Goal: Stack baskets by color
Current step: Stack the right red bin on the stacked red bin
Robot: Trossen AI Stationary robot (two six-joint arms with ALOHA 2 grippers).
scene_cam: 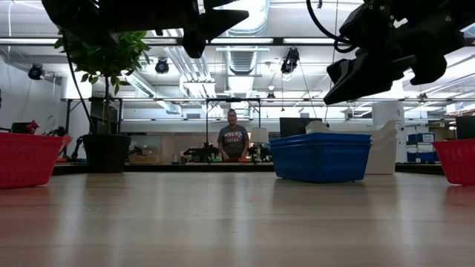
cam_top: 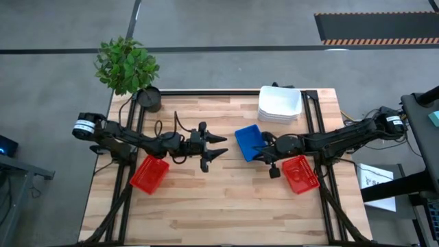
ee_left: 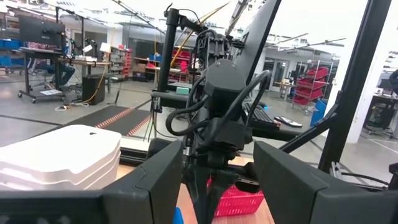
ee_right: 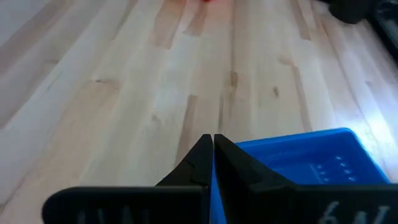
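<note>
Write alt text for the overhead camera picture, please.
Two dark arms reach over a wooden table: right gripper shut at the blue basket, left gripper open mid-table. Red baskets sit either side, white baskets stacked behind.

A leafy potted plant point(cam_top: 127, 68) stands at the wooden table's point(cam_top: 206, 199) far-left corner — a person point(scene_cam: 233, 142) beyond.

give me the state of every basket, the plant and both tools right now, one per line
white baskets: stacked, far side of the table
blue basket: upright on the table, right tool beside it
red basket on the left: resting near the left edge
red basket on the right: resting near the right edge
potted plant: upright at the far left corner
left tool: open, empty
right tool: shut
</note>
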